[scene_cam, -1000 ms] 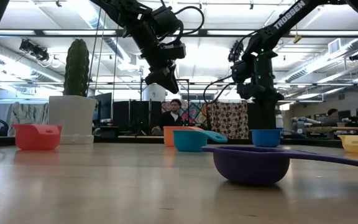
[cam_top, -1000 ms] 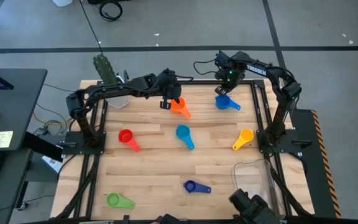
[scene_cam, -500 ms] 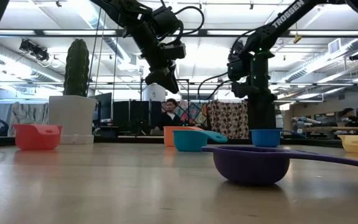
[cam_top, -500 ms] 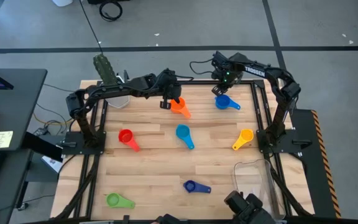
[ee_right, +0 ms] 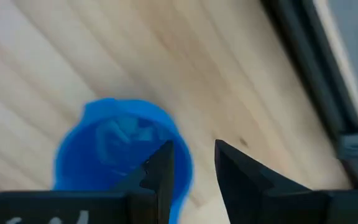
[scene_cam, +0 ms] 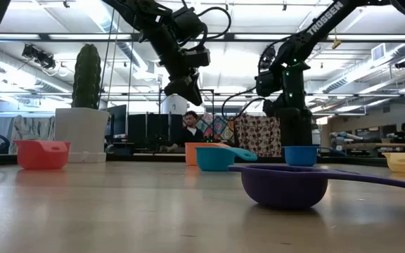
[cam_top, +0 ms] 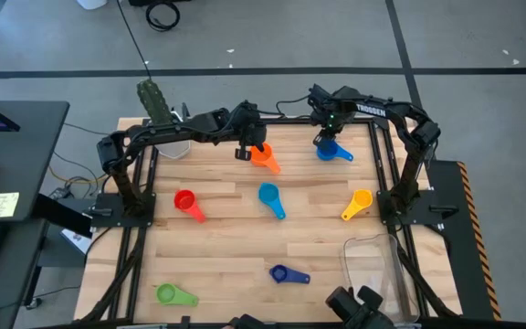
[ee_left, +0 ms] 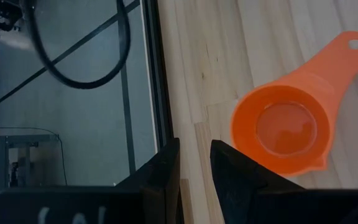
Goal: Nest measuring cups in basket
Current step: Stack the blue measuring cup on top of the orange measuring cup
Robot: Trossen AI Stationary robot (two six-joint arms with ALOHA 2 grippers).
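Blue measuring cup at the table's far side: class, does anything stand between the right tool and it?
Nothing visible does. The right tool hangs directly over the blue measuring cup, its fingers slightly parted at the cup's rim, with only bare table around. The orange measuring cup sits apart, under the left tool.

basket at table near-right corner | cups spread across table | cactus pot far-left corner
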